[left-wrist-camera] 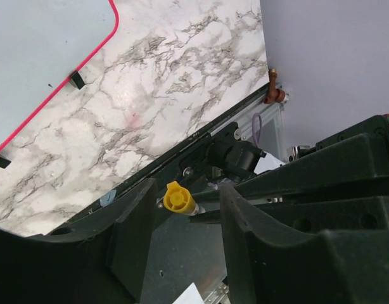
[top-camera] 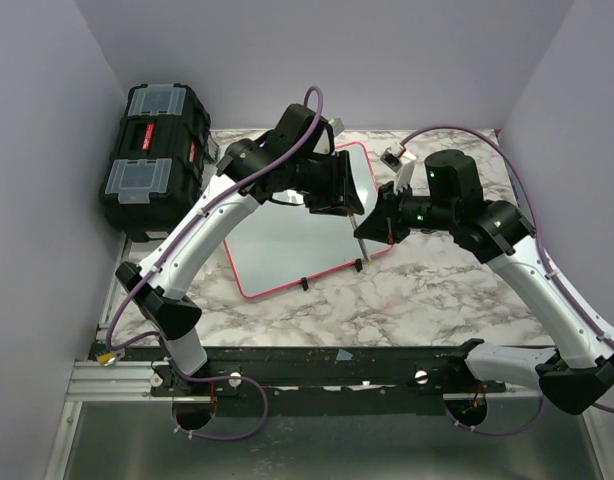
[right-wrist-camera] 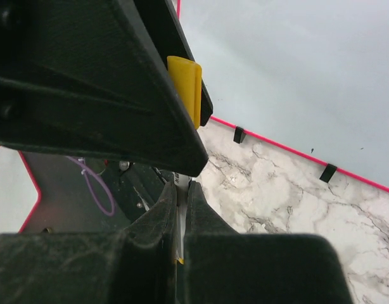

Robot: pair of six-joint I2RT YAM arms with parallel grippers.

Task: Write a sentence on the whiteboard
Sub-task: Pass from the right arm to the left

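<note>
- Bolted at the near edge in the top view, the two arm bases sit on a dark rail, and both arms reach over the marble table (top-camera: 437,290).
- Farther back, the whiteboard (top-camera: 287,250) lies flat on the table and turned at an angle, pink-red frame all round. Two small black clips (top-camera: 304,284) sit on its near edge.
- Above the board's right part, the left gripper (top-camera: 347,208) hangs pointing down, just beside the right gripper (top-camera: 365,232).
- A thin marker (top-camera: 359,250) slants down from the right gripper to the board's near right edge.
- At far left, a black toolbox (top-camera: 152,160) stands against the wall, apart from the board.
- Closest in the left wrist view are the left gripper's own dark fingers (left-wrist-camera: 128,240), standing apart.
- Between them sits a yellow cap (left-wrist-camera: 174,198), close to one finger with a clear gap to the other, so the jaws are parted around it, not clamped.
- Beyond, the board's corner fills the upper left, and marble runs to the rail.
- Closest in the right wrist view, the right gripper's fingers (right-wrist-camera: 163,228) are pressed together, clenched on a white sliver of the marker's body.
- Above them the left gripper's black bulk looms, the yellow cap against its edge.
- Whiteboard surface fills the upper right, two clips on its frame, marble below.
</note>
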